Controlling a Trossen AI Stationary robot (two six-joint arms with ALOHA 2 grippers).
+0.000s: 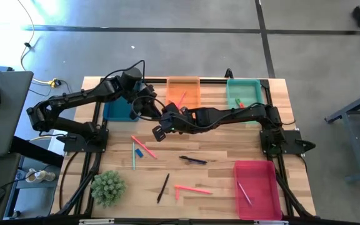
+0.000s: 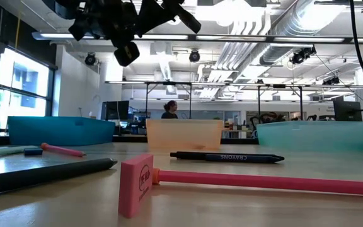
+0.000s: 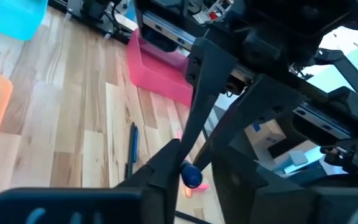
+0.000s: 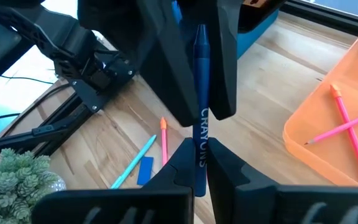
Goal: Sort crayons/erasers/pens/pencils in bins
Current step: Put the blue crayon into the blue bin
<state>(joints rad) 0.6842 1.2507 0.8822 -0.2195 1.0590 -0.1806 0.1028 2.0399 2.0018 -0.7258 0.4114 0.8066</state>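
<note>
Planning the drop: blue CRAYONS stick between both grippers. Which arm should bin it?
Left, probably: the left gripper is at the far end of the blue stick, beside the dark blue bin; the right gripper, shut on it, reaches far over.

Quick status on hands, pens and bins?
Blue pen: off the table, gripped by right hand.
Left hand: at the pen's other end.
Orange bin: holds pink sticks.
Red bin: holds one stick.
Black pen: lying on table.

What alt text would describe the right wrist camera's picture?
The right gripper holds a blue pen marked CRAYONS, which the left gripper is also closing around, above a wooden table. An orange bin holds pink sticks.
</note>
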